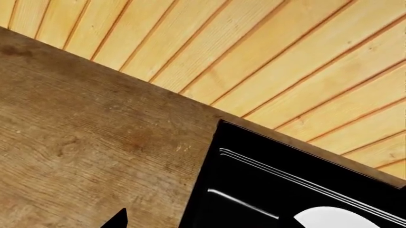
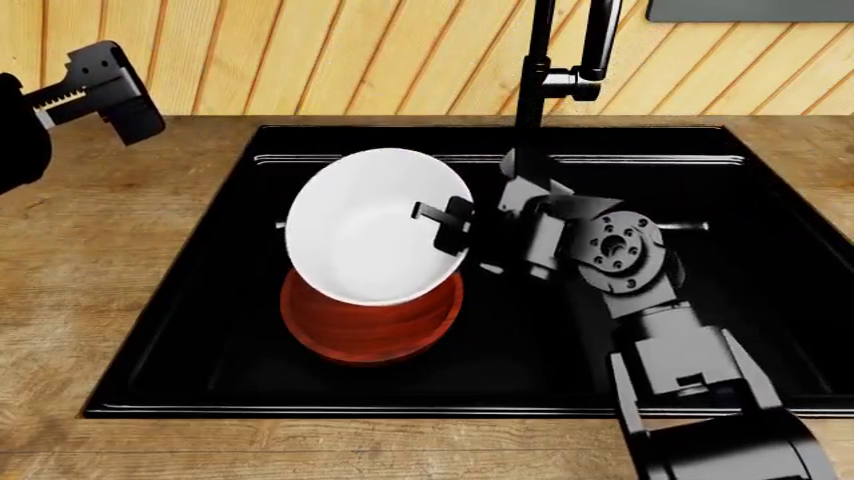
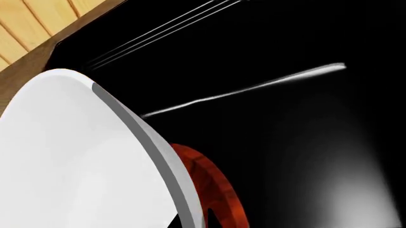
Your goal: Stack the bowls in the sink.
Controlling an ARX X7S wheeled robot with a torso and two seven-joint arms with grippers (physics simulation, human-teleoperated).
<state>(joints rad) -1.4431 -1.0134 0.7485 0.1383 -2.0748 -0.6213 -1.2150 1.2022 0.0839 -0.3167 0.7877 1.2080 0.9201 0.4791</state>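
Note:
My right gripper [image 2: 447, 225] is shut on the rim of the glossy white bowl [image 2: 360, 230] and holds it tilted, its opening facing the camera, over the left part of the black sink [image 2: 200, 300]. The reddish-brown bowl [image 2: 374, 325] sits on the basin floor right below it; I cannot tell if they touch. In the right wrist view the white bowl [image 3: 63, 156] rim runs between my fingertips, with the brown bowl [image 3: 219, 187] behind. My left gripper [image 2: 100, 88] is open and empty above the counter, left of the sink; both fingertips show in the left wrist view.
A tall black faucet [image 2: 534, 80] stands at the sink's back edge, just behind my right arm. Wooden counter [image 2: 80, 250] surrounds the sink, with a plank wall [image 2: 334, 50] behind. The left wrist view shows the sink's corner [image 1: 266, 166] and an edge of the white bowl [image 1: 330, 218].

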